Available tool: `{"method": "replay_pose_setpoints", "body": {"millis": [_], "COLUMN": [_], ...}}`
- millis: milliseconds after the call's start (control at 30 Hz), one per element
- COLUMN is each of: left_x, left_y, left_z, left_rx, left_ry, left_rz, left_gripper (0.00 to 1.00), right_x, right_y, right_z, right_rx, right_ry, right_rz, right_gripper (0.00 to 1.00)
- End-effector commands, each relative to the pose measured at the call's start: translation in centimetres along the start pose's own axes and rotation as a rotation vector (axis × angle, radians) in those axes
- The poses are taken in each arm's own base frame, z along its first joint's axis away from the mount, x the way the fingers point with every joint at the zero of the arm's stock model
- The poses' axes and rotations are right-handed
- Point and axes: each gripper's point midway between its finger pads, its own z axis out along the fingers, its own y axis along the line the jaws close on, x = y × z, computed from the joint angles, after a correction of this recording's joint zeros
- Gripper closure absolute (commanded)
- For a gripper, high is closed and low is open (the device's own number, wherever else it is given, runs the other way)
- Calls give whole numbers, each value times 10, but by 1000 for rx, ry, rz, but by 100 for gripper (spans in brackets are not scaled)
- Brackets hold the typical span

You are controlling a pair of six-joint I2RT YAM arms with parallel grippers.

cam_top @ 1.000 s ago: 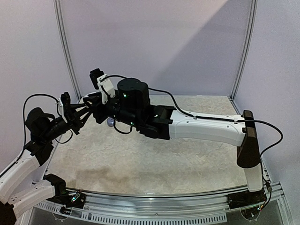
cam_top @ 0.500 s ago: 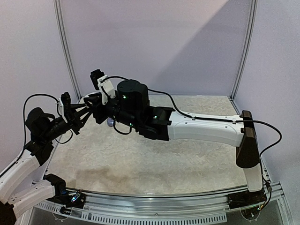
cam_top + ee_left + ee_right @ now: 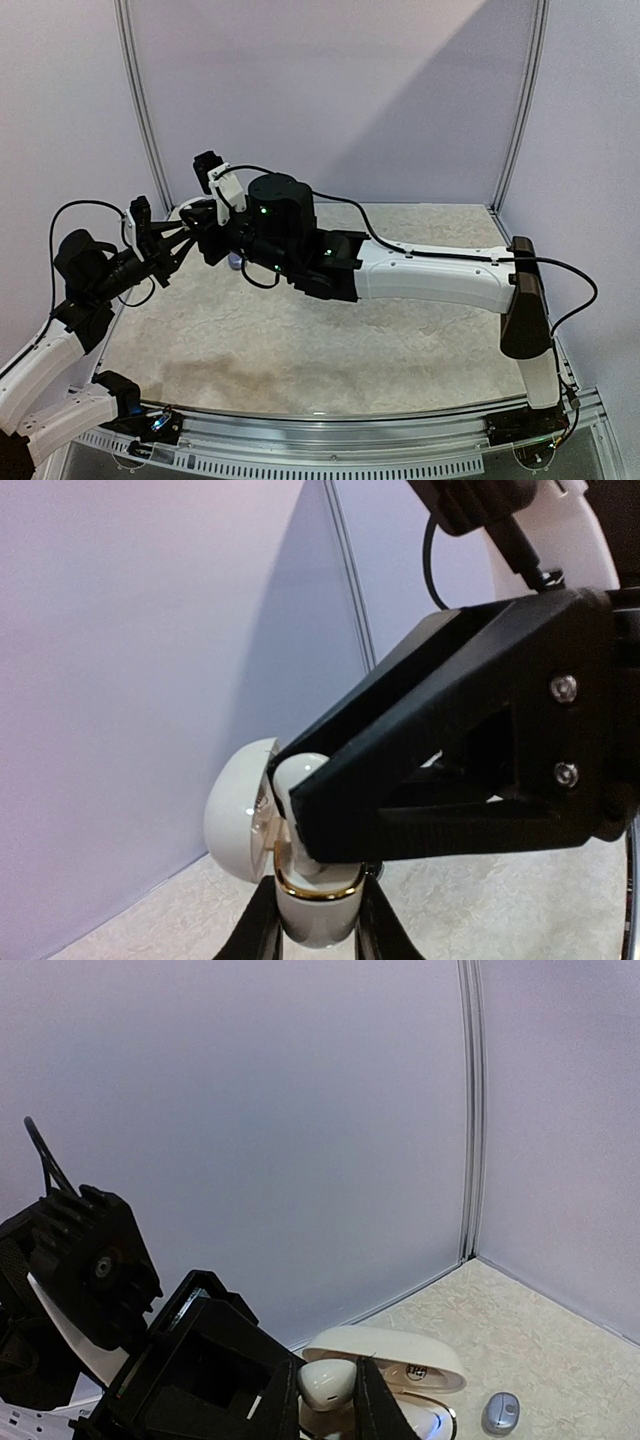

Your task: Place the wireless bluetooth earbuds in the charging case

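My left gripper (image 3: 318,925) is shut on a white pebble-shaped charging case (image 3: 315,905) with a gold rim. It holds the case upright above the table with its lid (image 3: 235,815) swung open. My right gripper (image 3: 327,1392) is shut on a white earbud (image 3: 327,1382) and holds it at the case's open mouth (image 3: 400,1370), touching the rim. In the top view the two grippers, left (image 3: 178,243) and right (image 3: 205,237), meet at the far left corner and hide the case. A greyish-lavender computer mouse lies on the table; it also shows in the top view (image 3: 236,262).
The lavender side wall (image 3: 70,130) and the corner post (image 3: 140,110) stand close behind the grippers. The right arm (image 3: 430,275) stretches across the beige marbled tabletop (image 3: 330,350).
The right arm has edged slightly left toward the case. Both grips are unchanged.
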Motion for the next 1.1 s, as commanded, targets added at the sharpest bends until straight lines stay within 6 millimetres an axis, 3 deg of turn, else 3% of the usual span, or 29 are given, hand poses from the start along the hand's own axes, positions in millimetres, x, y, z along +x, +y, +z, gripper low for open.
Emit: {"method": "replay_pose_setpoints", "body": {"millis": [0,267,600,833,1067], "left_x": [-14,-12,-5,-2,0], "left_y": [2,1,-6,-1,2], "left_z": [-2,-1,-1,2,2], "left_rx": [-11,-3,35,15,-1], "left_ry": [-38,-30,-5,5,13], "left_rz": [24,14,-71,-219,-236], "left_gripper": [100,100,100,100,100], "right_x": [44,46,40,44,48], "right_y": [-10,-10,-16,-20,-19], "right_z": [7,8,8,9,11], "right_rx": [30,31,67,90,90], "right_ry": [100,104,94,121,146], "right_rz": [-26,-20,-30,-50,-63], "right_gripper": [100,67,65,58,49]}}
